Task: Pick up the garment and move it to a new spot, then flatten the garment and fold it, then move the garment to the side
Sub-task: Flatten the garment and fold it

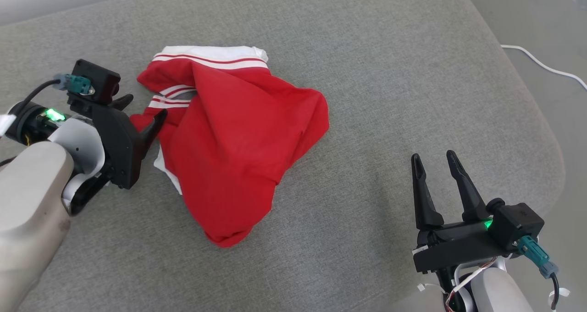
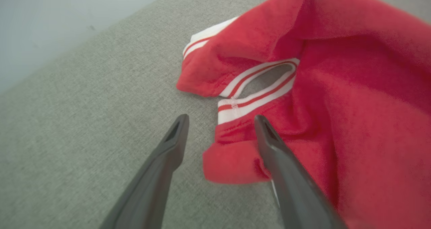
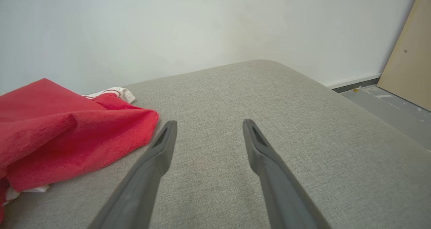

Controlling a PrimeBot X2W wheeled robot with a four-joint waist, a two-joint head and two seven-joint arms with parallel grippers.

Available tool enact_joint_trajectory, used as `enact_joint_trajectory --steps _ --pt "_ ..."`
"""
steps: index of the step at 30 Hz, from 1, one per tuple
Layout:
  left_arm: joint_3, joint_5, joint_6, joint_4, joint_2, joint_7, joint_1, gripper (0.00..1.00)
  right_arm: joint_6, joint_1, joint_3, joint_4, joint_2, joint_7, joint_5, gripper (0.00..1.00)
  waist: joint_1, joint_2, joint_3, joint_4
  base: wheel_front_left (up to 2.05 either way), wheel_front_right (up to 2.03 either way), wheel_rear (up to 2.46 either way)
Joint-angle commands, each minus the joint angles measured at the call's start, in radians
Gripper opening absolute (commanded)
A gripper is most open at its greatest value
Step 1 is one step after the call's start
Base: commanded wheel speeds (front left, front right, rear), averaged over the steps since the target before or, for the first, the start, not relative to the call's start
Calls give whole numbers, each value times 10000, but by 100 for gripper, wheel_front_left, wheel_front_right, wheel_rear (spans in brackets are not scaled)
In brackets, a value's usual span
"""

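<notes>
The right hand [image 1: 433, 156] sat low and close to the robot, at the right side of the grey cushion [image 1: 367, 96]. Its two dark fingers pointed away from the robot and stood wide apart, with just bare cushion between them. It was well apart from the garment [image 1: 238, 133].

The left hand [image 1: 146, 106] was out on the left, turned sideways so its fingers pointed at the garment. Its fingers were wide apart too, and it held nothing. One finger was over a rolled red edge of the cloth and the other was over bare cushion. I could not tell if they touched the cloth.

The garment was red with white and red striped bands. It lay in a crumpled heap in the middle of the cushion, nearer the left hand.

Farther off, a white cable [image 1: 541, 64] lay on the floor [image 1: 518, 9] past the cushion's right edge. A pale wall [image 3: 168, 27] stood behind the cushion.
</notes>
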Motion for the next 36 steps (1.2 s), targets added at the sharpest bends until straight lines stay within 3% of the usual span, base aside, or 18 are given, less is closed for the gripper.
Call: enact_joint_trajectory --steps 1,9,10,11,12,16,25,30,36 --pt "-87 -68 18 78 35 58 -148 100 -22 -63 -8 18 9 -9 65 100 -1 -1 91 -100 0 0 0" --pt "-1161 -464 22 1133 -82 464 -495 100 -22 -129 79 47 9 -9 260 100 -1 -1 207 -363 0 0 0" --pt "-1254 -600 22 1216 -108 473 -474 44 -22 -124 80 48 9 -9 263 100 -1 -1 196 -379 0 0 0" --pt "-1327 -735 21 1251 -142 442 -457 15 -22 -97 57 43 9 -9 262 100 -1 -1 169 -379 0 0 0" --pt "-1401 -827 22 1267 -141 378 -461 0 -22 -45 20 34 9 -9 250 100 -1 -1 136 -359 0 0 0" --pt "-1545 -1110 24 1265 -42 -211 -463 0 -22 144 -263 14 11 -9 82 100 -1 -1 -102 -31 0 0 0" --pt "-968 -1580 23 1416 208 -2350 -562 0 -22 437 -477 73 0 -9 -397 100 -1 -1 -972 1446 0 0 0" --pt "-759 -1056 238 828 834 -3266 -1010 0 -22 728 -610 142 -30 -9 -549 100 -1 -1 -1482 2384 0 0 0" --pt "-451 -822 808 -310 1746 -3458 -1381 0 -22 1028 -670 186 -70 -9 -600 100 -1 -1 -1826 3014 0 0 0"
